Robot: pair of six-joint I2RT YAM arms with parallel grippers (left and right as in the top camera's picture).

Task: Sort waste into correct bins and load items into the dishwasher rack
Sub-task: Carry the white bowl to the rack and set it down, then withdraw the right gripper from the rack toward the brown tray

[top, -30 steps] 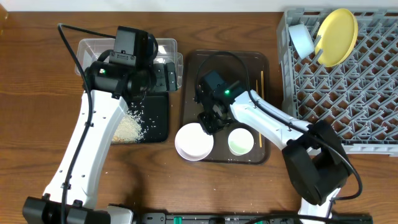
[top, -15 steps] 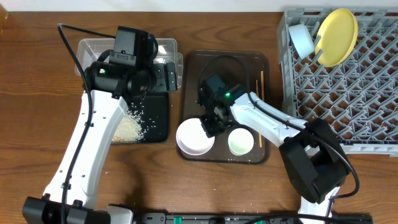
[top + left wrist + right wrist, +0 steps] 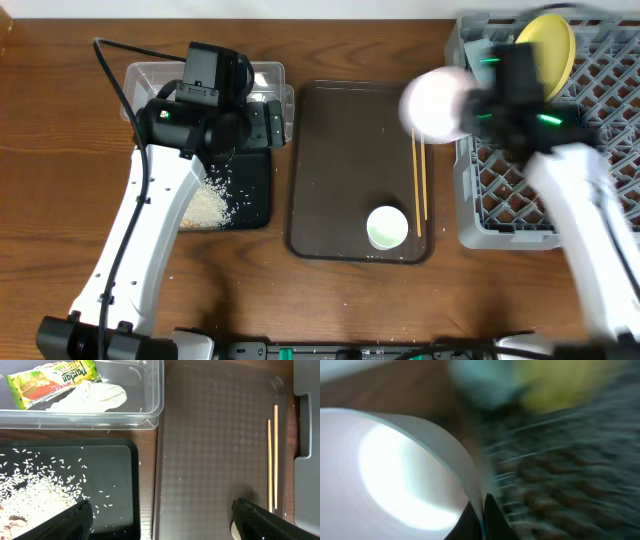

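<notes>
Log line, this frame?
right gripper: shut on round white bowl, at grey lattice rack edge | left gripper: open | pending: small white cup, wooden chopsticks

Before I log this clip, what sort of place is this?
Probably a lab bench staged as a dish-clearing station: a wooden table, a grey dishwasher rack holding a yellow plate, and a black tray of loose rice.
</notes>
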